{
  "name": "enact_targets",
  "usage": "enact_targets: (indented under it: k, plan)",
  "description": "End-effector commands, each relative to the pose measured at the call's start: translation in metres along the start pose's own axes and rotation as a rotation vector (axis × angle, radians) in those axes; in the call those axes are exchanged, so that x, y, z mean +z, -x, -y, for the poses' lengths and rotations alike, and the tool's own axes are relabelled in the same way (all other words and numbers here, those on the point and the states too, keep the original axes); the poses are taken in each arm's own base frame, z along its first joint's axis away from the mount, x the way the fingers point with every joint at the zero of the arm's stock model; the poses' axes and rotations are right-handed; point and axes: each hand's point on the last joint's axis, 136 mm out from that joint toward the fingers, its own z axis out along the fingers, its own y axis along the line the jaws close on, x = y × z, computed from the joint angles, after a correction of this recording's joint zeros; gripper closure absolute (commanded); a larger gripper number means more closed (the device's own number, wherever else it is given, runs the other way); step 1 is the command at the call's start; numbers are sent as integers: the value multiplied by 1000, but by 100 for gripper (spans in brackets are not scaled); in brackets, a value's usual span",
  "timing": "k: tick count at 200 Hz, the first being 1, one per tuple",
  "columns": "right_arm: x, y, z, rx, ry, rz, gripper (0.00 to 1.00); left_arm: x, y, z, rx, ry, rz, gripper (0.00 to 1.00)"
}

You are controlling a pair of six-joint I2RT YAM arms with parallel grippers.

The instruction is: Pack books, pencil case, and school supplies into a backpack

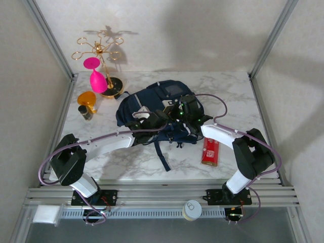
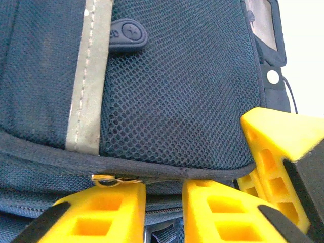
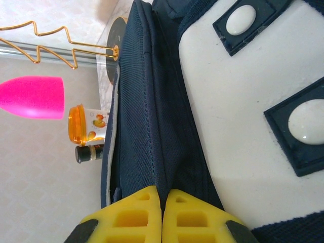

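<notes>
Two grippers meet on the backpack (image 1: 134, 104), which lies near the middle of the marble table (image 1: 243, 96) and is the largest thing on it. Right gripper (image 3: 162, 195): fingers pressed together on a raised ridge of navy fabric beside the white panel (image 3: 238, 101), apparently to steady the bag. Left gripper (image 2: 164, 191): fingers a narrow gap apart, set at the zipper line just beside a metal zipper pull (image 2: 109, 178) — whether they pinch anything cannot be told. The likely aim is to open the bag for packing. Backpack surface: navy weave, a dark mesh pocket (image 2: 182, 111), a pale grey stripe (image 2: 88, 76) with stitching. The red pack (image 1: 210, 151) lies on the table near the bag's right side — not yet packed.
</notes>
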Motion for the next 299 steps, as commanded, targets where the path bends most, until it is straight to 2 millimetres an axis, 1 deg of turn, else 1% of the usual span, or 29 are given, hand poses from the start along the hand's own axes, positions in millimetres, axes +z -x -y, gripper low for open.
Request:
enact_targets:
  k: [1,19,37,51,75,100,107,123,127,134,145,150,157,175,188,209,237,269,299]
  plan:
    - [-20,0,-51,-48,153,13,100,4,29,-24,-77,55,129,84]
    - [-21,4,-50,-53,145,22,100,-2,30,-27,-67,55,123,90]
    - [-23,9,-51,-54,150,25,100,-7,27,-38,-50,69,97,95]
    - [-25,14,-53,-56,150,34,100,-12,22,-46,-29,68,64,100]
    - [-28,22,-55,-68,151,51,100,-23,15,-59,30,70,1,100]
    - [-29,24,-57,-81,149,53,100,-39,19,-69,98,87,-26,100]
    - [-28,24,-57,-82,151,52,100,-42,19,-67,115,72,-47,100]
    - [-26,23,-54,-73,149,46,100,-48,14,-49,146,37,-82,100]
    - [-26,23,-54,-71,150,45,100,-49,12,-42,153,23,-88,97]
    - [-25,22,-53,-66,149,45,100,-50,8,-32,154,1,-100,88]
    - [-24,22,-53,-59,151,42,100,-50,3,-16,116,-48,-112,83]
    - [-24,21,-54,-57,155,41,100,-49,2,-9,101,-71,-107,79]
    - [-25,20,-55,-54,159,42,100,-49,4,-4,80,-88,-89,72]
    - [-23,17,-58,-59,161,41,100,-44,9,4,71,-64,-47,66]
    - [-21,16,-57,-54,158,35,100,-39,11,5,82,-21,-19,64]
    - [-17,12,-57,-48,161,20,100,-35,19,2,73,23,39,63]
    - [-18,10,-61,-47,170,22,100,-28,15,-8,73,80,47,64]
    - [-16,7,-63,-48,172,16,100,-29,11,-14,70,104,64,64]
    - [-13,4,-62,-55,168,11,100,-22,15,-21,66,139,82,62]
